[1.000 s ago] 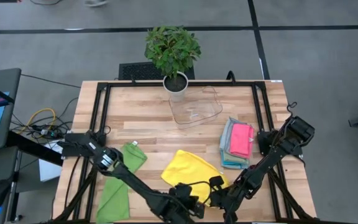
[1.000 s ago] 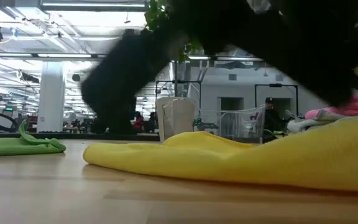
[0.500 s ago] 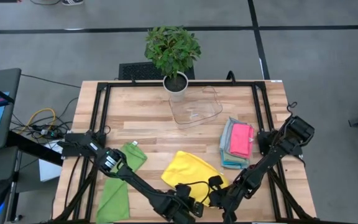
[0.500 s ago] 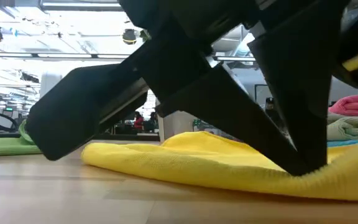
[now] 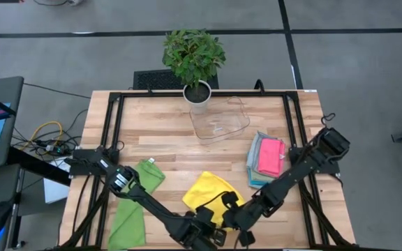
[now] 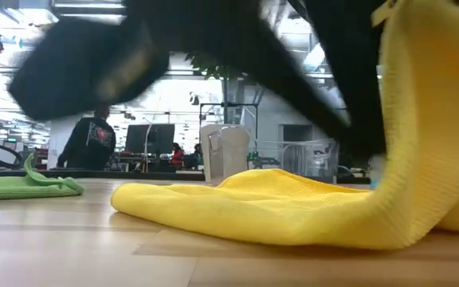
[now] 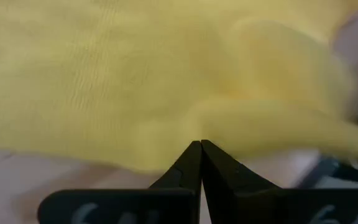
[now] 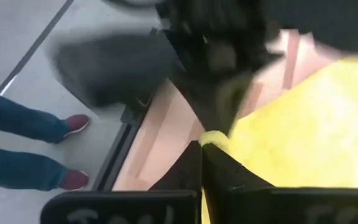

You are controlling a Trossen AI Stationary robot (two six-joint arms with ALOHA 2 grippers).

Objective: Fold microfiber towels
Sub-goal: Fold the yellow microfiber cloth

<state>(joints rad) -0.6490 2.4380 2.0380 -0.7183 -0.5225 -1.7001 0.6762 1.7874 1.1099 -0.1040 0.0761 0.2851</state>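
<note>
Yellow microfiber towel (image 5: 211, 194): lies at the near middle of the wooden table (image 5: 159, 132), its far part flat on the boards, its near right corner raised off them. In the low view (image 6: 293, 211) that corner climbs steeply up the right side.

Right gripper (image 5: 234, 217): low over the near edge of the table, fingers (image 8: 219, 180) pinched tight on a small fold of the yellow towel's edge, which shows bunched at their tips in the right wrist view (image 8: 303, 118).

Left gripper (image 5: 202, 229): just beside the right one, at the towel's near edge. Its fingers (image 7: 188, 168) are pressed together with the tips meeting against the yellow cloth (image 7: 135, 81); whether any cloth is caught between them cannot be told.

Green towel (image 5: 132, 206): 1 piece, stretched along the near left of the table, partly under the left arm, well apart from the yellow one.

Stack of folded towels (image 5: 265, 162): on the right side, a pink one (image 5: 271, 156) on top of light grey and teal pieces; the right arm passes close by its near side.

Clear plastic tray (image 5: 220, 120): toward the far middle, just beside a potted plant (image 5: 195, 59) in a white pot.

Room beyond: a person in dark clothing (image 6: 88, 143) stands behind the table in the low view; 2 legs in blue jeans with red shoes (image 8: 27, 146) show on the floor in the right wrist view
</note>
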